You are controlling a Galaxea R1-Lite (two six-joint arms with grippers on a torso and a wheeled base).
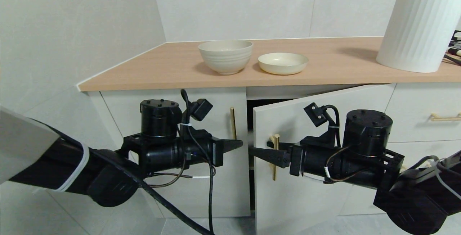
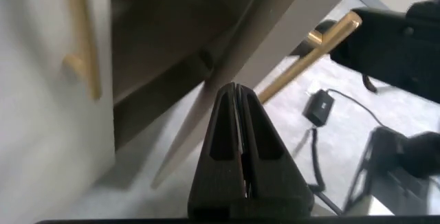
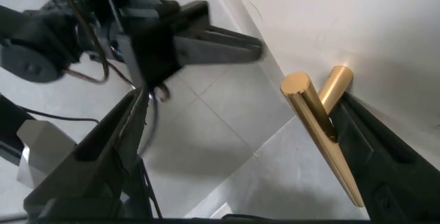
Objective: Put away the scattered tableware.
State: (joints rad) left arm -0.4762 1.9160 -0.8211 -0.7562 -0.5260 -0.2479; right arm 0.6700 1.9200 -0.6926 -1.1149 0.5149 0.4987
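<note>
A deep cream bowl [image 1: 225,55] and a shallow cream dish [image 1: 283,62] stand side by side on the wooden counter [image 1: 162,69]. Below them the right cabinet door [image 1: 306,191] hangs partly ajar. Its gold handle [image 1: 275,156] sits between the spread fingers [image 3: 103,148] of my right gripper [image 1: 261,148], which is open around the handle [image 3: 323,128]. My left gripper [image 1: 237,143] is shut on nothing, and its tip [image 2: 237,93] points at the ajar door's edge [image 2: 240,45].
The left cabinet door [image 1: 216,177] is closed, with its gold handle [image 1: 232,122] just above my left gripper. A tall white ribbed container [image 1: 417,30] stands on the counter at the right. Drawers with gold handles [image 1: 444,117] lie further right.
</note>
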